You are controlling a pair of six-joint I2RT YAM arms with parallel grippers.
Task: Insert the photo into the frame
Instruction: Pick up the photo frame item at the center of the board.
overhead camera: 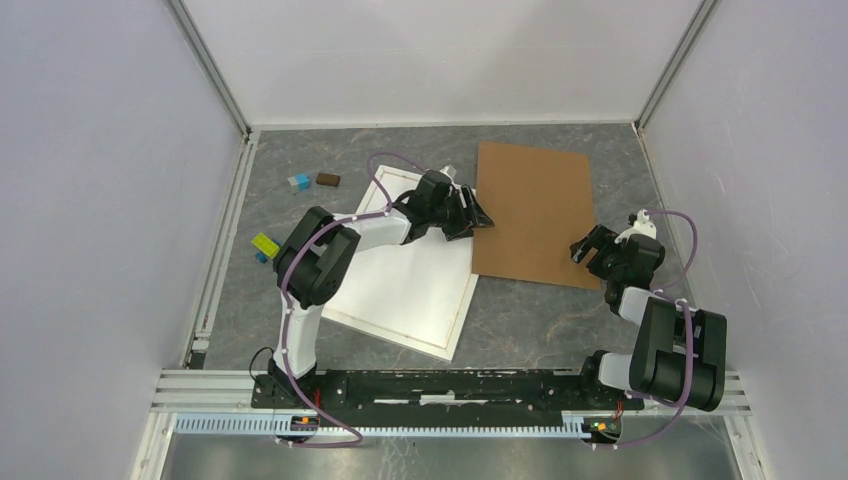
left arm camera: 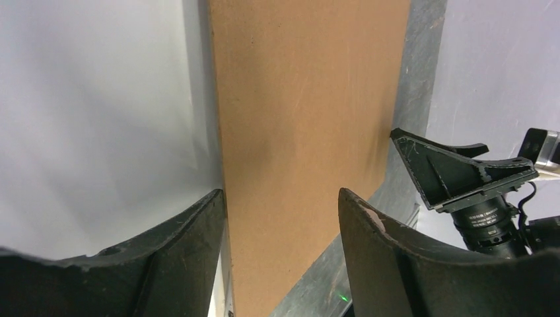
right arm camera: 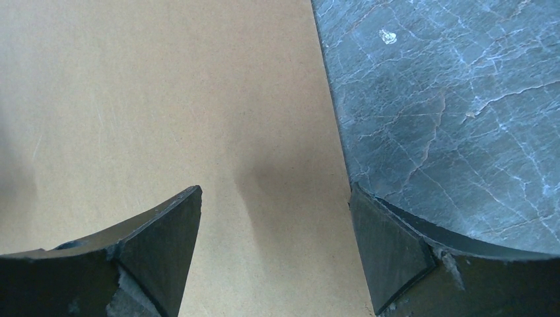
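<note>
The left arm lies across the frame and hides much of its far half. The left claw covers the frame's far-right corner and a stretch of the brown board's left edge. What the white surface inside the frame's rim is cannot be told. The small blocks near the worktop's left edge are too small to identify. Both wrist views cut the board off at their edges.

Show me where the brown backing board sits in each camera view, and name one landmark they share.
Top external: the brown backing board lies right of centre, flat on the tabletop.
Left wrist: it runs as a tall strip down the middle.
Right wrist: it fills the left and centre.
Shared landmark: the grey marbled table bordering the board's edge.
</note>
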